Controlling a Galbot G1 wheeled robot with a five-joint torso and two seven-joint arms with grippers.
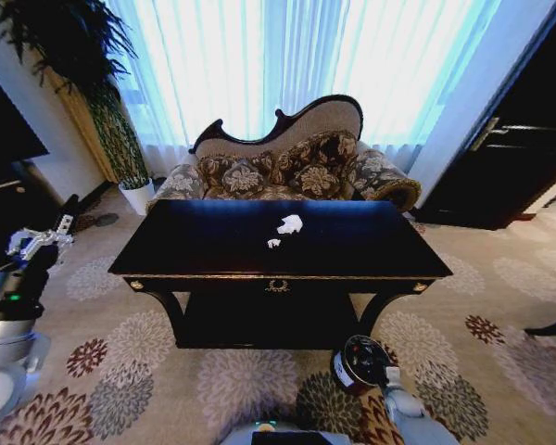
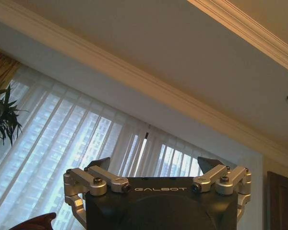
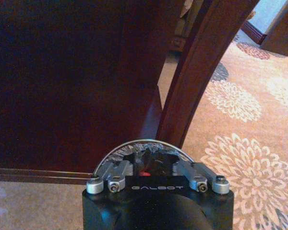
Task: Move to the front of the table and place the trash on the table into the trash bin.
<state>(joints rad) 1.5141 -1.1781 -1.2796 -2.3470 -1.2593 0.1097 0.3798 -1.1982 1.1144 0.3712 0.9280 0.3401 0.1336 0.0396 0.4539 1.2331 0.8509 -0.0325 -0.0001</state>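
White wadded paper bits lie near the middle of the dark table. The trash bin stands on the carpet just before its right leg. The right gripper, low beside that leg, is opening at the bin. The left gripper is raised toward the ceiling, fingers apart and empty.

Bright daylight pours through sheer white curtains at twelve o'clock. Before them stands a carved-back sofa with floral cushions. A tall leafy plant in a white pot fills ten o'clock; a dark wooden door stands at two o'clock. Beige carpet with floral medallions covers the floor.
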